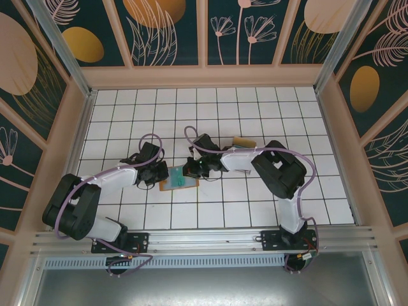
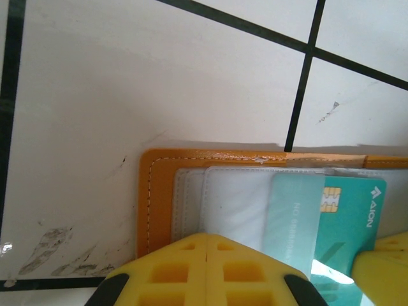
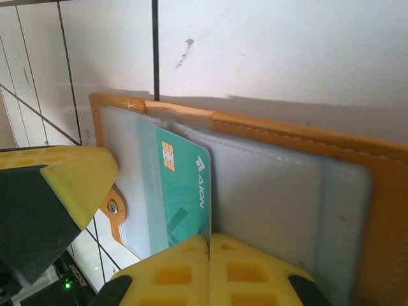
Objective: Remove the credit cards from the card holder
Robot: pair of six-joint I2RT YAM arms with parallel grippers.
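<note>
Top view: card holder lies open and flat on the white tiled desk, just toward 7 o'clock of desk centre. The left claw is at its 9 o'clock side and the right claw at its 3 o'clock side, both down on it. Judgement: one arm pins, one works the card, since a light wallet would slide or fold shut otherwise.

Left wrist view: left claw at 6 o'clock, yellow fingertips clenched together with nothing seen between them, sitting over the holder's near edge. Looks like a hold-down press, not a pinch. A teal card, chip showing, is at 4 o'clock, partly under a clear pocket. One of the right claw's yellow fingers shows at 5 o'clock.

Right wrist view: right claw at 6 o'clock, fingers clenched, tips meeting right at the teal card's lower corner. Cannot tell if the card's edge is nipped between them or merely touched. The card sits in the 9 o'clock half of the holder, not yet out. Snap tab at 8 o'clock, and a finger of the left claw at 9 o'clock beside the holder.

Judgement: early in the task, extraction not done.
</note>
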